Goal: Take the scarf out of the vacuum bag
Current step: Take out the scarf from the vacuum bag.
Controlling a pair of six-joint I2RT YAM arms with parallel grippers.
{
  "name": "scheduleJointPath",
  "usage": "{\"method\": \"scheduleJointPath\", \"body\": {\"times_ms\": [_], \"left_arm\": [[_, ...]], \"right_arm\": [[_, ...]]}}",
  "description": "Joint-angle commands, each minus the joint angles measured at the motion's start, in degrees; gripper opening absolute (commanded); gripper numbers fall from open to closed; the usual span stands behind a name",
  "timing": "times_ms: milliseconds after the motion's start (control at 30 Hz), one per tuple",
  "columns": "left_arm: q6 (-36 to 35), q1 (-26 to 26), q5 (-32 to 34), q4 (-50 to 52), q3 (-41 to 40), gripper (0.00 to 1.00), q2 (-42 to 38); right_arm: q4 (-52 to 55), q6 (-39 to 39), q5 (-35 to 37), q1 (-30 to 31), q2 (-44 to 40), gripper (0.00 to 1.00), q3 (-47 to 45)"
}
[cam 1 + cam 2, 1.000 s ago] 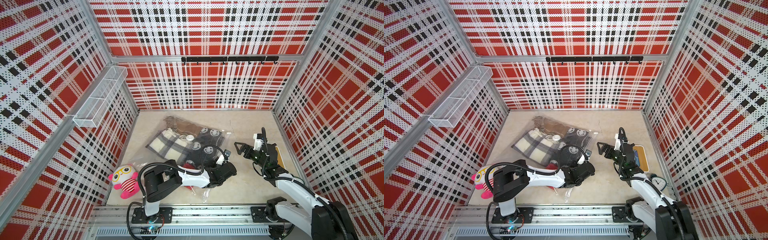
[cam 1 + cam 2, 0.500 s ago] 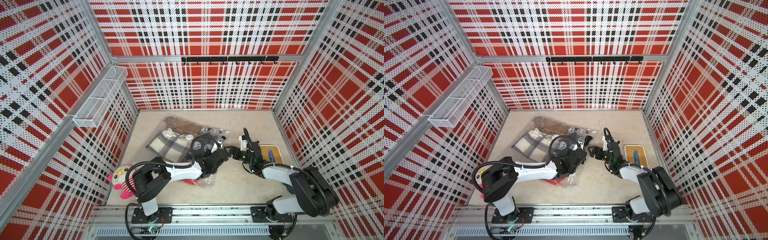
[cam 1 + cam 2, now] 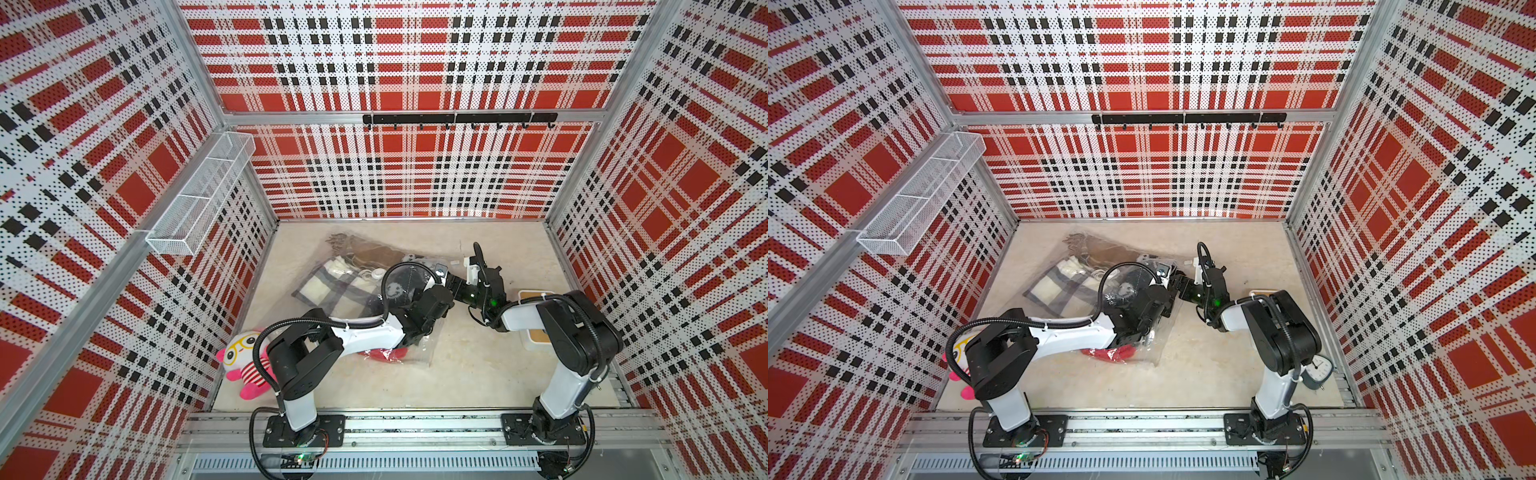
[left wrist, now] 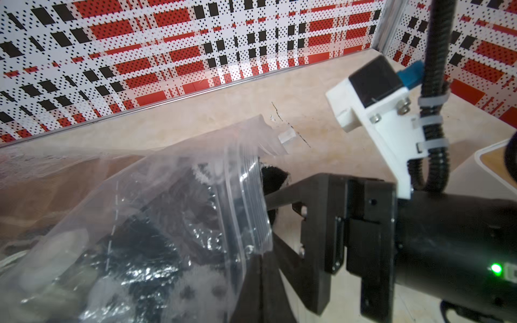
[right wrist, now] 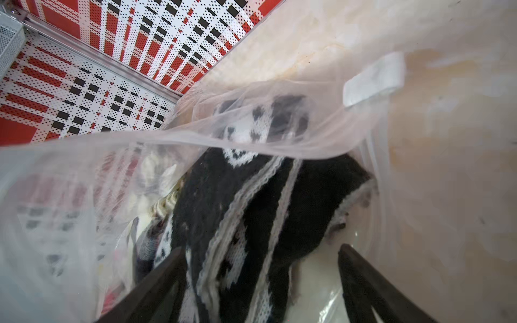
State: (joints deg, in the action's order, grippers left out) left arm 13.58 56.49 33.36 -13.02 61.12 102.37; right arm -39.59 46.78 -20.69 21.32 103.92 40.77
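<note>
- Pinches the vacuum bag (image 4: 156, 179) lip with left gripper (image 4: 261, 260), jaws closed (lip lifted).
- Straddles the black-and-white scarf (image 5: 251, 201) inside the mouth with right gripper (image 5: 260, 247), jaws apart.

bright even light; glare on the vacuum bag (image 4: 145, 274), near folds blurred.

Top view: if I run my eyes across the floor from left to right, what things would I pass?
Pink plush toy → clear vacuum bag → right claw, open at the bag's mouth → wooden tray, partly hidden behind the right arm.
</note>
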Motion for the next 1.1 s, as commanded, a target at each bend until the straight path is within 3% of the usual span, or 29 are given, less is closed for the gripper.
{"method": "scheduleJointPath", "body": {"times_ms": [0,200,267,467,700,900,1067], "left_arm": [[-0.43,-0.33,-1.14,-2.97,0.69,0.0,0.31],[-0.27,-0.37,-1.98,-4.12,-0.7,0.0,0.13],[-0.14,-0.24,-1.91,-4.24,-0.91,0.0,0.03],[0.55,0.2,-1.14,-4.61,-2.77,0.0,-0.58],[3.34,1.11,-1.2,-5.44,-6.04,0.0,0.41],[4.95,1.14,-1.63,-6.54,-7.66,0.0,0.82],[6.05,0.73,-2.2,-9.43,-9.94,0.0,1.07]], "right_arm": [[-4.9,2.84,-0.28,0.78,3.04,0.85,2.77],[-4.53,4.26,1.06,2.09,8.2,0.85,7.36],[-3.79,4.36,2.03,2.78,10.05,0.92,9.03],[-1.67,4.58,6.61,3.46,12.99,0.92,11.14],[1.38,1.81,15.19,4.14,8.52,0.9,7.71],[4.47,0.15,16.38,4.03,10.7,0.9,11.5],[8.47,-1.04,22.3,3.93,10.23,0.9,12.84]]}}
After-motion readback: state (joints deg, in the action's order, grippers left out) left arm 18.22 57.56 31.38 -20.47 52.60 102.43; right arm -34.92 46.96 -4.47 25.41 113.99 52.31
